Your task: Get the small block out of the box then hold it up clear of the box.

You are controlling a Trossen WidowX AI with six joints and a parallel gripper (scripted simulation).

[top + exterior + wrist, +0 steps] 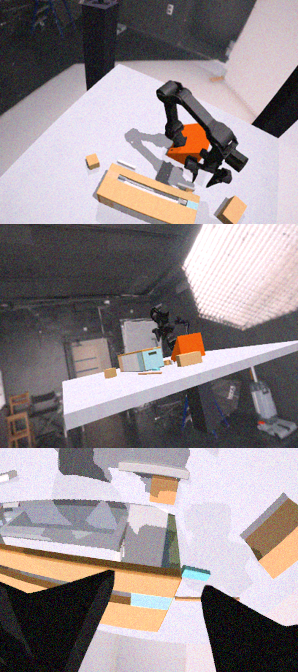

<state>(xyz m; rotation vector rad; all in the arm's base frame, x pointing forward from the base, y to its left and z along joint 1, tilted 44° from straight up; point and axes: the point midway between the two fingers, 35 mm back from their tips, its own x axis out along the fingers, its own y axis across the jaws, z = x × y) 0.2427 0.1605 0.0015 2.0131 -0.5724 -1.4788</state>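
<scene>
From here the gripper (200,183) (161,334) (160,584) hung above the table (120,99) (120,396) (210,538), its fingers spread fairly wide, pinching nothing and touching neither box (146,198) (140,360) (145,578) nor table.

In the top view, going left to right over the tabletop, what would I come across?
Small orange-tan block, long box with a slotted top, larger tan block.
</scene>
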